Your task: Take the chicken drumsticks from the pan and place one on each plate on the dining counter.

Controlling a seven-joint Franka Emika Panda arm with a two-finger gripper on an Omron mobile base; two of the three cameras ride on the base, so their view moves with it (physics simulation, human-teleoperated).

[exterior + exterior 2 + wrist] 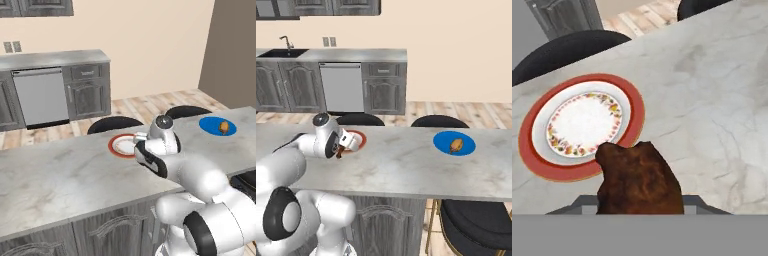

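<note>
Marbled dining counter (60,175) carries both plates; blue plate (454,143) already has its drumstick (456,145). Gripper (342,150) clenches the second drumstick (639,180) beside the red-rimmed plate (582,125). Next, I judge: centre over it, release.

The marbled dining counter (406,165) bears a red-rimmed plate (582,125) and a blue plate (454,143).

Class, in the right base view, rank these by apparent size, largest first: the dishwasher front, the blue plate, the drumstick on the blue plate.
1. Dishwasher front
2. Blue plate
3. Drumstick on it
</note>
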